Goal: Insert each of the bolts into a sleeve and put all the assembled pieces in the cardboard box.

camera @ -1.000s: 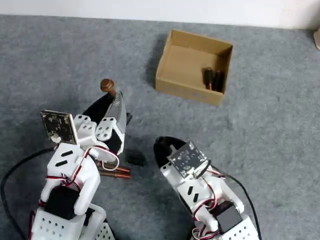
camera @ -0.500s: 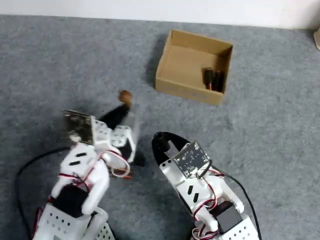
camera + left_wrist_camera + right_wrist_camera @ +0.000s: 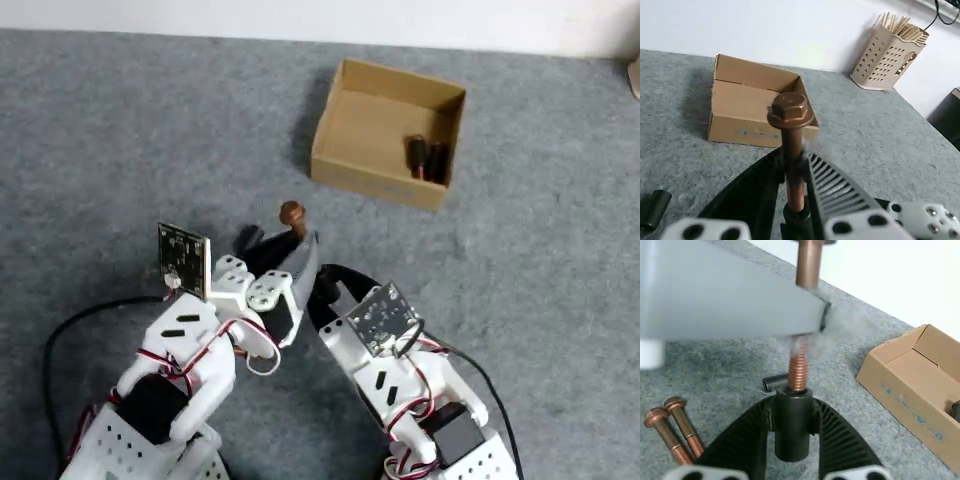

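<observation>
My left gripper (image 3: 290,248) is shut on a copper bolt (image 3: 292,213), head up, shaft upright between the fingers (image 3: 793,165). The bolt's threaded tip (image 3: 798,367) sits at the mouth of a black sleeve (image 3: 792,422), which my right gripper (image 3: 792,407) holds upright, shut on it. In the high view the two grippers meet at mid-table, the right gripper (image 3: 325,288) just below the bolt. The cardboard box (image 3: 370,178) stands beyond them and holds dark assembled pieces (image 3: 425,157) in its right corner.
Two loose copper bolts (image 3: 670,435) lie side by side on the grey carpet near the right gripper. A spare black sleeve (image 3: 775,383) lies just past it, also seen as a sleeve (image 3: 652,210) in the left wrist view. A beige holder of sticks (image 3: 890,55) stands far off.
The left arm has swung to the right with the bolt, from beside the loose parts to over the sleeve in the right gripper. The right arm has stayed still.
</observation>
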### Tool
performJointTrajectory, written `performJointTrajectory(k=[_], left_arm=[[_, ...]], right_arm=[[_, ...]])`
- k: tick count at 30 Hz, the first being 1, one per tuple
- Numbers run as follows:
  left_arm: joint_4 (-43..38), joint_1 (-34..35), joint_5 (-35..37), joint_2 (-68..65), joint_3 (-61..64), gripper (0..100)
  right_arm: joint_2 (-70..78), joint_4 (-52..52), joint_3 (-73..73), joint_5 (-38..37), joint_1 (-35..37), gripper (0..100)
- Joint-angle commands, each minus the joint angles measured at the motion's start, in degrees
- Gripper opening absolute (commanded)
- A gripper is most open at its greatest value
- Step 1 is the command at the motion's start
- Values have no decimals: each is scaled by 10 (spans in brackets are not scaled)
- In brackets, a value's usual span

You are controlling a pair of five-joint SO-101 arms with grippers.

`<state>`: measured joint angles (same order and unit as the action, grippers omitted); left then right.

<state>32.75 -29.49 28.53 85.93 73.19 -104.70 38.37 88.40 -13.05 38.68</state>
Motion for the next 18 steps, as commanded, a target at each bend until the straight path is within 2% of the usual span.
performJointTrajectory(k=[1,10,14,18], left_arm=[[-1,-7,4,10,1,4],[-1,-8,4,10,20,4],[3,-30,4,10,20,4],[46,-52,4,10,21,4]], right_arm=[[-7,-9,-10,5,2,4],[-7,-9,-9,2,1,4],[-7,-9,-9,2,-2,4],[-7,-12,-11,3,-36,4]])
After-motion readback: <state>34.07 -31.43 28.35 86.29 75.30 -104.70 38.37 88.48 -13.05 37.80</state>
